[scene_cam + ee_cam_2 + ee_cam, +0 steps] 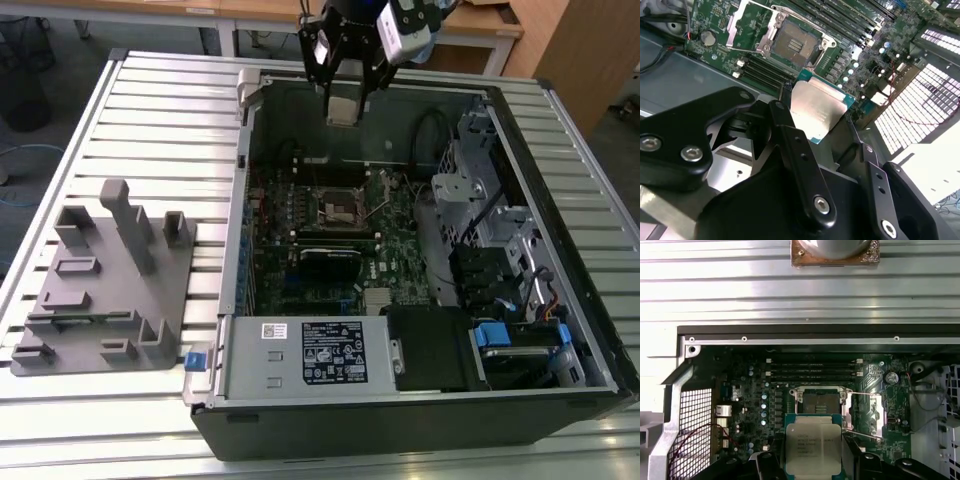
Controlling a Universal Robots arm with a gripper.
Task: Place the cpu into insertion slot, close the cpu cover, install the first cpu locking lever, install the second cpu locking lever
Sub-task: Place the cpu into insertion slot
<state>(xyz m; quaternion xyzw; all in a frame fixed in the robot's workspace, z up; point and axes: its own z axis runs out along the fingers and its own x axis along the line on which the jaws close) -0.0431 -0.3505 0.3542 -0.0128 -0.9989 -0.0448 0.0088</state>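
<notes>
Exterior view: grey plastic fixture plate [100, 290] at left; over open computer case [400, 430], far side, black claw [343, 95] closed on flat square silver-topped cpu [813, 447]. Dark-centred square insertion slot [342, 208] empty, thin silver cpu cover [852, 412] open. Seemingly all four steps left.

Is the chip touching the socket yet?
Apart. In the exterior view the chip, held in the gripper, hangs well above the open socket, with clear space between them.

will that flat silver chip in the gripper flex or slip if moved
The flat square silver-topped cpu looks rigid: it sits unbent in the black gripper. Its smooth metal top may slip. Probably light, being thin.
</notes>
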